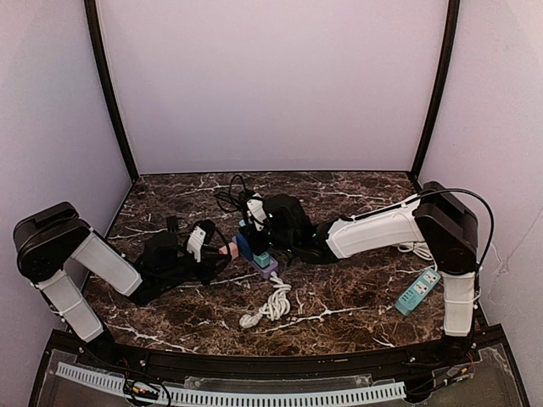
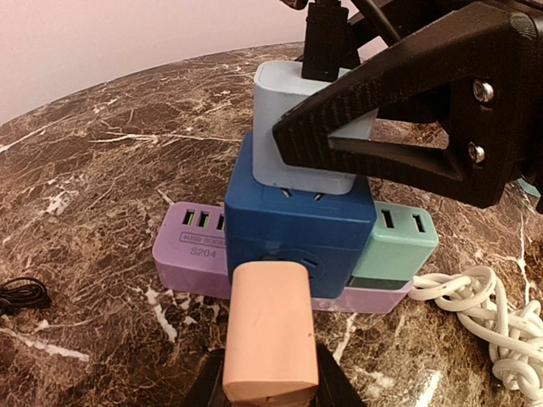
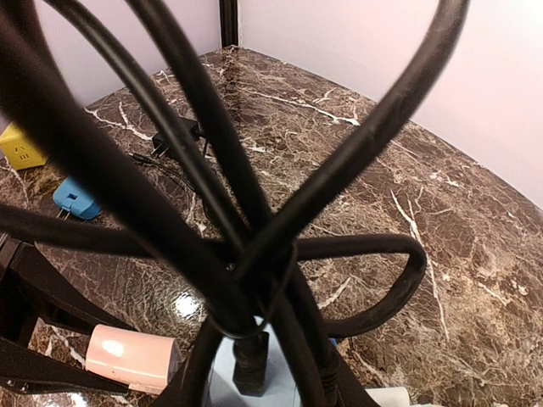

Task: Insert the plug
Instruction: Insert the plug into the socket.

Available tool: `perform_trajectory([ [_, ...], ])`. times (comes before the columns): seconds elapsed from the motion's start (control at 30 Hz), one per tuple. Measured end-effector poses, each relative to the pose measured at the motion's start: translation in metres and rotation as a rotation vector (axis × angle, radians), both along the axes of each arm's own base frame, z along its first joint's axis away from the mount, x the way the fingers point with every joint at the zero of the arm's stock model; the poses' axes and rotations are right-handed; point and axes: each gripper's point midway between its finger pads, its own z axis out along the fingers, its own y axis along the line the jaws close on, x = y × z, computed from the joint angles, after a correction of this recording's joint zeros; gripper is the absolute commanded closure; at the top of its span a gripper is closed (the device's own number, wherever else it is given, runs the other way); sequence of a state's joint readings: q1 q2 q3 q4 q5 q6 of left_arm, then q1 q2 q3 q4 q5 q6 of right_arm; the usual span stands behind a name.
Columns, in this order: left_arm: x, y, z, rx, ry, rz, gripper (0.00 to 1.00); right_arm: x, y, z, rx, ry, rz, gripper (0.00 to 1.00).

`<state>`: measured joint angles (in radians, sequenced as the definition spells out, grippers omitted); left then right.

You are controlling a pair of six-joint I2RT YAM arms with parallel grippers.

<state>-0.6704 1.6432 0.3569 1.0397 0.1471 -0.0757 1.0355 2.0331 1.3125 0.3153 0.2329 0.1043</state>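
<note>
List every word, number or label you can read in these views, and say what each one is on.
"S204": on the side of the lilac power strip, left wrist view.
Small boxed line just above it: seems to start "4USB SOCK", but it is too small to read with certainty. It runs up to the blue adapter.
Teal power strip, top view: any markings are too small to read.
Nothing else is legible.

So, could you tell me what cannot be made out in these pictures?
Left wrist: pink plug's pins, hidden against the blue adapter; left gripper, cut off by the bottom edge.
Right wrist: pale plug's pins, blocked by cables.
Top: strip's sockets, too small and crowded by the right gripper.
</note>
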Motion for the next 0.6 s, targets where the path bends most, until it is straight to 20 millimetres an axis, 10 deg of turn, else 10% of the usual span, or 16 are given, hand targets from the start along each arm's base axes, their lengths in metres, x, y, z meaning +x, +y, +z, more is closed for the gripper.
perform_trajectory([
  [0.6,0.0053,0.0024,-0.0079,-0.03,0.041,0.052,0.99,0.0012,0.001,0.0002,0.003,-0.002,-0.003,1.0],
])
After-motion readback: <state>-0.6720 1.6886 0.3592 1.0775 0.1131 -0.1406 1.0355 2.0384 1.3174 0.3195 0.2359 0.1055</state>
